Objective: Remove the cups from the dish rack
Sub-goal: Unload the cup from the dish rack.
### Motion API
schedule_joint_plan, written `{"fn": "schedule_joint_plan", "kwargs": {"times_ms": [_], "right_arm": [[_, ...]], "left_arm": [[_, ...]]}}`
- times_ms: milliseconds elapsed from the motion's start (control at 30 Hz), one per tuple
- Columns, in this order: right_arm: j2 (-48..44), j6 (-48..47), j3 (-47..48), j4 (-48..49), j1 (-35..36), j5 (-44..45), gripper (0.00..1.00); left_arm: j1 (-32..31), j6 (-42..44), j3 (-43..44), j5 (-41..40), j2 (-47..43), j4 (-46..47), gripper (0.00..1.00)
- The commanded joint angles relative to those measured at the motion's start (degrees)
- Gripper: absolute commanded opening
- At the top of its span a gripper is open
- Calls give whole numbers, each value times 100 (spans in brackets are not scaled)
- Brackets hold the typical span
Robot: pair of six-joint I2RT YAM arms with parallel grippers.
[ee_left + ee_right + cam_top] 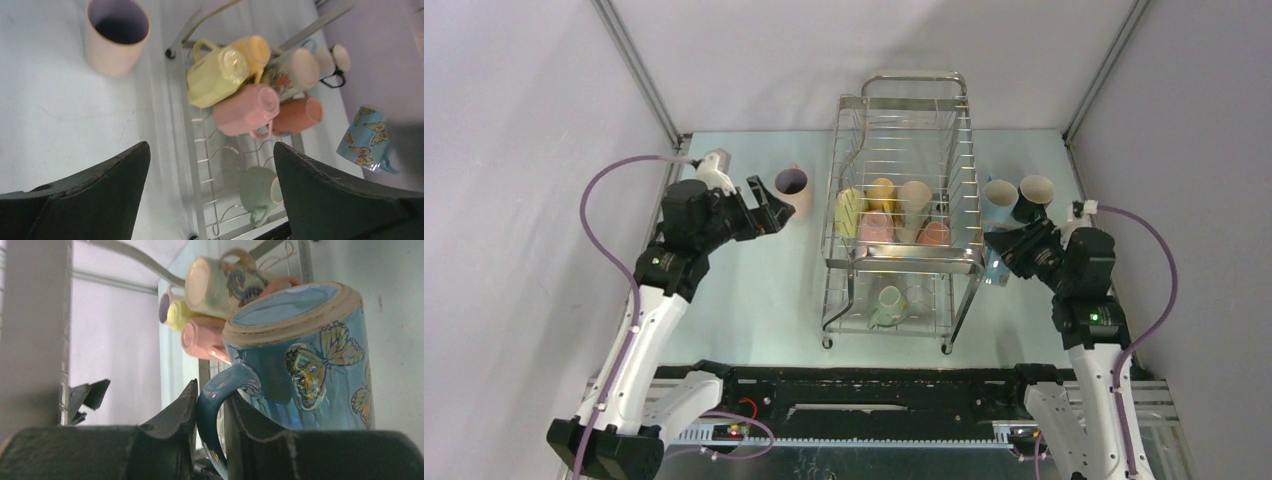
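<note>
Top external view: the dish rack [914, 264] stands mid-surface [764, 290], with cups [879, 228] crowding its upper tier and a green cup [887, 305] below. The right end effector [210, 407] is clamped on the blue butterfly mug [310, 365] by its handle, just right of the rack. The left end effector [210, 150], fingers apart, hovers left of it.

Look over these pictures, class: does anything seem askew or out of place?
The light blue butterfly-printed ceramic mug hangs tilted beside the chrome wire dish rack, pinched only by its handle in the right gripper. The pastel mugs on the rack's upper tier stand upside down rather than upright.
</note>
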Motion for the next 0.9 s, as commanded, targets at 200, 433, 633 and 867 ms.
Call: {"fn": "schedule_joint_plan", "kwargs": {"times_ms": [200,433,633,867], "right_arm": [[732,405,1730,146,-1027,-82,0],[1451,759,3023,288,-1451,-363,0],[1958,1182,4141,350,-1760,-608,0],[2414,1817,5326,615,-1823,-850,0]], "left_arm": [[-238,199,1738,-324,89,100,100],[-952,636,2996,-997,603,40,100],[-1985,1237,3969,-1731,1081,50,100],[-2971,1993,4336,-2042,1407,681,100]]}}
